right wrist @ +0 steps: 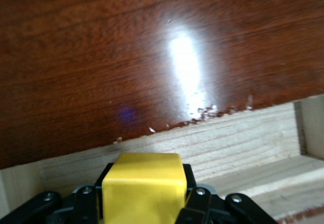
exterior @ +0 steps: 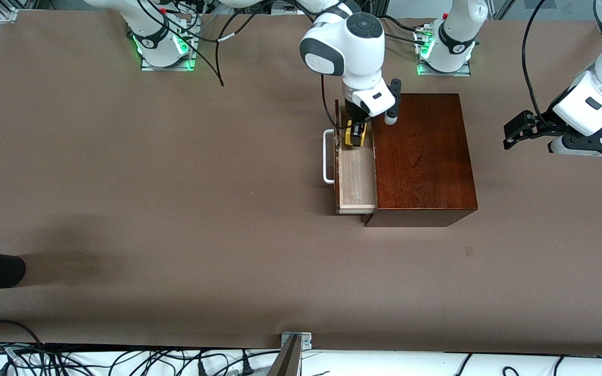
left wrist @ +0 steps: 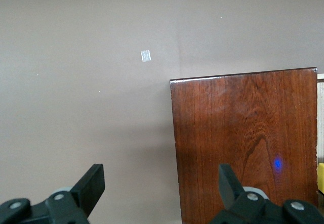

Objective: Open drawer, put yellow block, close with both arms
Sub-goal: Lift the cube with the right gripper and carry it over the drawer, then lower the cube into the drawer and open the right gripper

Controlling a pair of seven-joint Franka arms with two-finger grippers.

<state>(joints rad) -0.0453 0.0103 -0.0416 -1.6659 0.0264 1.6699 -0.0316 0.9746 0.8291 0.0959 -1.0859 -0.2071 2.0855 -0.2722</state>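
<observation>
Drawer of pale light wood, fitted with a white U-shaped bar handle, is seen pulled partway out of a glossy dark reddish-brown wooden box toward the right arm's end of the brown desk. On the clock face of the front view, the drawer opens from the box toward 9 o'clock, and the handle lies at the 9 o'clock edge of the tray.

The small bright yellow cube is held between the black fingers of the right hand, which is closed on two of its sides. In the right wrist view the yellow block is seen gripped above the pale interior of the drawer, with the polished top of the box just beside it. The block is positioned over the 12 o'clock end of the open tray; whether it touches the tray floor cannot be told.

The left hand is held in the air over bare desk at the left arm's end, at 3 o'clock from the box and well apart from it. Its fingers are spread wide and nothing is held between them; the arm waits there. In the left wrist view the box top and a small pale patch on the desk are seen.
</observation>
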